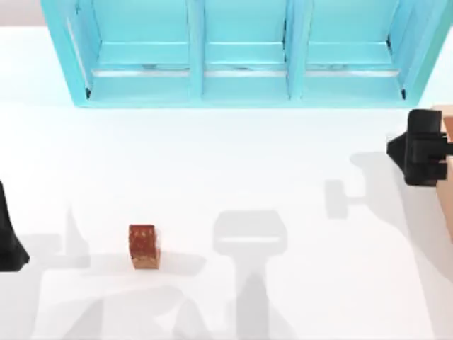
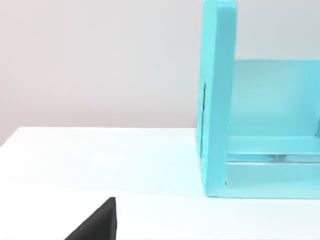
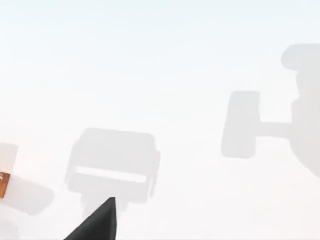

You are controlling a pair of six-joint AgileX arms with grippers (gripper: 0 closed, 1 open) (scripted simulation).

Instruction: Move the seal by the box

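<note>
At the top view's far left edge, my left arm sits low beside the table, a dark shape cut by the frame; whether its claw is apart or together I cannot tell. Just right of it, well out on the bare white table, stands the seal, upright and untouched, nothing gripping it. Behind, along the far side, runs the turquoise cabinet. At the far right edge the right arm hangs dark over a sliver of the tan box, and its claw's state I cannot tell either. The seal and the box are well apart, so the whole carry is likely still ahead. The risks: a small blocky seal could tip or skid if the claw closes off-centre, and a wide crossing could clip the box's rim or set the seal inside it
</note>
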